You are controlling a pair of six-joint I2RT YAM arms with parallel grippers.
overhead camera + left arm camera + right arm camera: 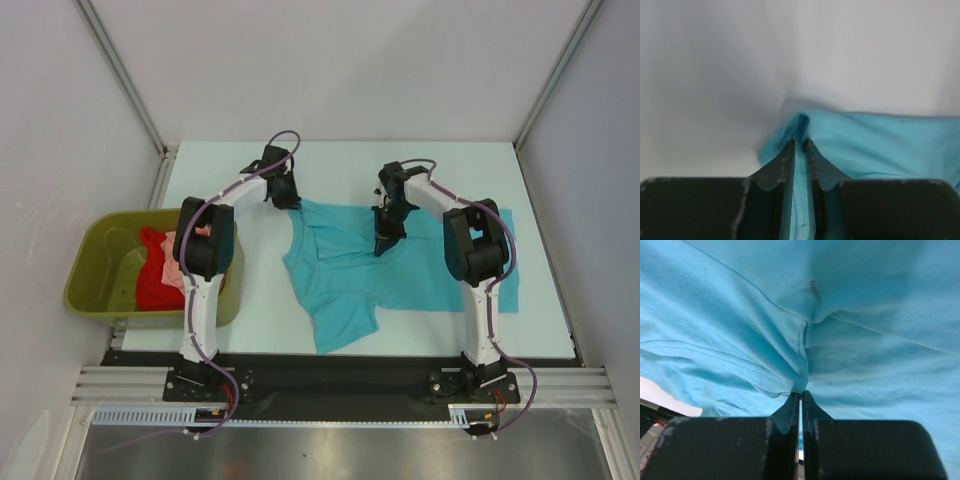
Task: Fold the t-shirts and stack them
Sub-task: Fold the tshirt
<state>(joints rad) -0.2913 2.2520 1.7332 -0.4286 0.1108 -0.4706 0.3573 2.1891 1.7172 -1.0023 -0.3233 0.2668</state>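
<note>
While both arms work the cloth, the turquoise-blue short-sleeved t-shirt lies spread over the centre and right of the pale worktop, rumpled on its left half.

- Left arm: jaws narrow, pinching a raised fold at the shirt's far-left corner; the left wrist view shows turquoise cloth pressed between the tips.
- Right arm: jaws all but closed on a gathered ridge near the middle of the shirt; creases run into the tips. Small dark fleck on the cloth above them.
- Olive-green plastic tub sits at the worktop's left edge, well apart from the turquoise shirt. Inside it are a red t-shirt and a salmon-pink t-shirt, both bunched. From above, the left arm's dark upper link crosses the tub's right rim and hides part of the pink cloth.
- Right arm's upper link hangs over the shirt's right half.

Edges: the shirt's right hem lies near the worktop's right edge; its near-left flap comes close to the near edge. Bare worktop shows along the far side and between shirt and tub. White walls close in the left, far and right sides.
</note>
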